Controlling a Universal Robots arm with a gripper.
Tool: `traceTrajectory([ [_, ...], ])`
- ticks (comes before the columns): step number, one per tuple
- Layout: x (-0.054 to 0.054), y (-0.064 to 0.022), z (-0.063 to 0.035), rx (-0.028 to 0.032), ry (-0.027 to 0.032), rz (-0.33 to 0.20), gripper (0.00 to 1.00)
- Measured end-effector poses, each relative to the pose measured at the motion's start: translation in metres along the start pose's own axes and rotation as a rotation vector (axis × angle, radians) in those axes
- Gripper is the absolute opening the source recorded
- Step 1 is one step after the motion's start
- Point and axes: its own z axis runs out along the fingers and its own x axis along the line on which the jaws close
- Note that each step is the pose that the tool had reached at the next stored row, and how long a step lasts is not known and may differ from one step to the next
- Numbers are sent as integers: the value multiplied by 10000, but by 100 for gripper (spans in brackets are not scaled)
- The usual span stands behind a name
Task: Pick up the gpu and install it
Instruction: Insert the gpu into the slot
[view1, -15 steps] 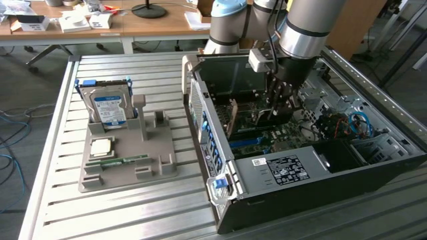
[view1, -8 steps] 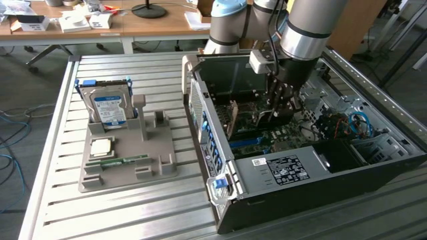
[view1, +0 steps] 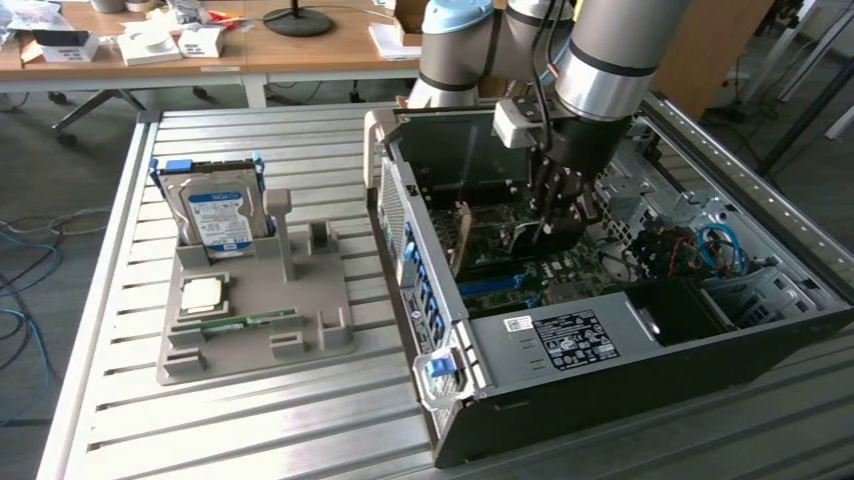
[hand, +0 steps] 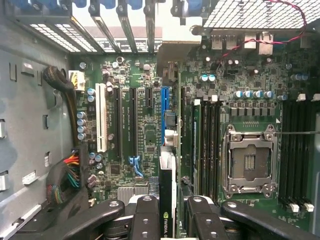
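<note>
The black two-fingered gripper (hand: 170, 217) is clamping its pads on both faces of the gpu (hand: 166, 192), a thin dark circuit card seen edge-on with a green logo on its rim. The card is hanging inside the open black computer case (view1: 561, 400), directly over the long blue expansion slot (hand: 165, 102) on the green motherboard (hand: 145, 135). Its long axis is running in line with that slot, away from the fingers and toward the ventilated rear wall of the case. I cannot tell whether its lower edge is already touching the blue slot. On one side of the blue slot, black slots and a white slot (hand: 101, 125) are lying parallel to it. On the other side, memory sockets and the silver processor socket (hand: 249, 160) are sitting close, leaving little sideways room.
</note>
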Motion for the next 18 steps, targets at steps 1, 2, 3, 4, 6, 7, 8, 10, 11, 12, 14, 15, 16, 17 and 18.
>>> traceTrajectory([
  [1, 6, 0, 0, 0, 0, 0, 26],
  [2, 16, 0, 0, 1, 0, 1, 26],
  [3, 26, 0, 0, 1, -1, 1, 26],
  [4, 34, 0, 0, 1, -1, 1, 26],
  [6, 34, 0, 0, 1, -1, 3, 26],
  [7, 34, 2, 1, 1, 0, 2, 26],
  [8, 35, 8, 3, 3, -1, 2, 26],
  [10, 36, 21, 7, 5, 1, 1, 26],
  [11, 35, 22, 7, 4, 1, 1, 26],
  [12, 36, 22, 7, 5, 1, 0, 26],
  [14, 35, 22, 8, 5, 0, 0, 26],
  [15, 35, 23, 8, 5, -1, 1, 26],
  [16, 35, 24, 10, 6, -1, 2, 26],
  [17, 35, 26, 12, 6, -2, 3, 26],
  [18, 36, 27, 13, 6, -2, 2, 26],
])
